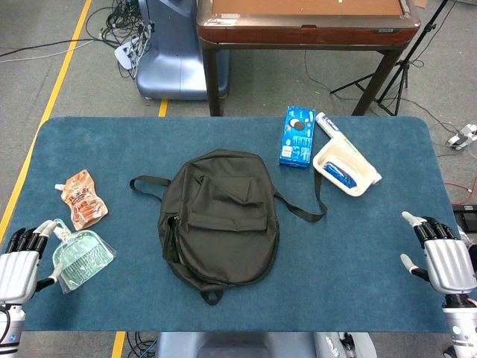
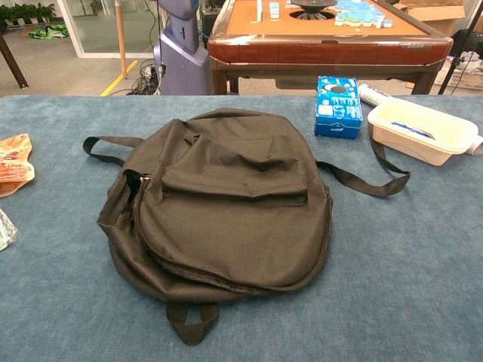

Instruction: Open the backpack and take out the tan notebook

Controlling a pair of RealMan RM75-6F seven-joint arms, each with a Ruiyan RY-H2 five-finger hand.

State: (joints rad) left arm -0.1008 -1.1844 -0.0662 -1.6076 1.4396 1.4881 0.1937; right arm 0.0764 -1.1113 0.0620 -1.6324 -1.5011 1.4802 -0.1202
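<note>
The black backpack (image 1: 220, 220) lies flat in the middle of the frame on the blue table (image 1: 358, 253), partly open along its left side, with its straps spread to both sides. The tan notebook does not show in either view. The left hand (image 1: 19, 265) rests at the lower left, fingers apart and holding nothing; the right hand (image 1: 440, 250) at the lower right is the same. In the upper right are a blue box (image 1: 297, 137) and a cream tray (image 1: 344, 168); their print is too small to read. An orange pouch (image 1: 82, 200) and a green packet (image 1: 82, 257) lie at the left.
</note>
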